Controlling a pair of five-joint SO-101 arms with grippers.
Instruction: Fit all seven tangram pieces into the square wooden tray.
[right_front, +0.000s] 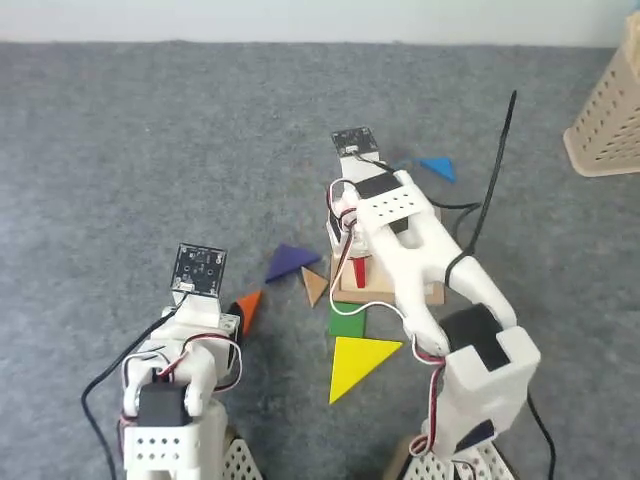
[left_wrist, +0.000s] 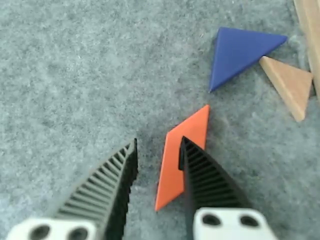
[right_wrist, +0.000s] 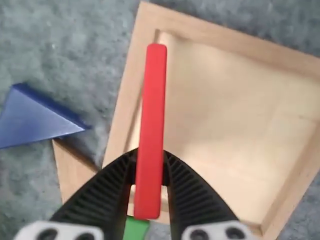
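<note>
My right gripper is shut on a red piece, held on edge over the square wooden tray, near its left wall. The tray's floor is bare. In the high view the red piece stands in the tray under the right arm. My left gripper is open just above the carpet, one finger overlapping the orange parallelogram. A dark blue triangle and a tan triangle lie beyond it. On the carpet lie a green piece, a yellow triangle and a light blue triangle.
A beige perforated basket stands at the far right edge. A black cable runs from the right arm toward the back. Grey carpet covers the table, with open room on the far left.
</note>
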